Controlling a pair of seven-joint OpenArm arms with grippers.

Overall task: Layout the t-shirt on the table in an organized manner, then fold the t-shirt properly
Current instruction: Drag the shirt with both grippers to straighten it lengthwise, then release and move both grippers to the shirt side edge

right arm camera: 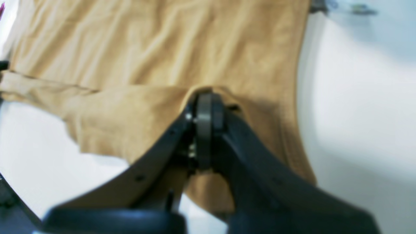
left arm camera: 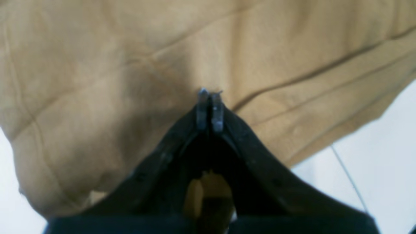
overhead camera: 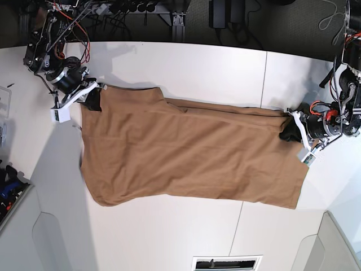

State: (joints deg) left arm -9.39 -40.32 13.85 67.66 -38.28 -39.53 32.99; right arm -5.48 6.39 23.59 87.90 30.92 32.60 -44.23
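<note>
Here, a white table (overhead camera: 186,68) fills the overhead view, with a thin dark seam running across its panels. A tan-brown t-shirt (overhead camera: 186,152) lies stretched sideways across the middle of it, mostly flat, with soft wrinkles. The right gripper (overhead camera: 93,99) pinches the shirt's upper corner on the view's left side, jaws closed on a fold of cloth. The left gripper (overhead camera: 290,129) clamps the shirt's opposite edge on the view's right, jaws pressed together.
</note>
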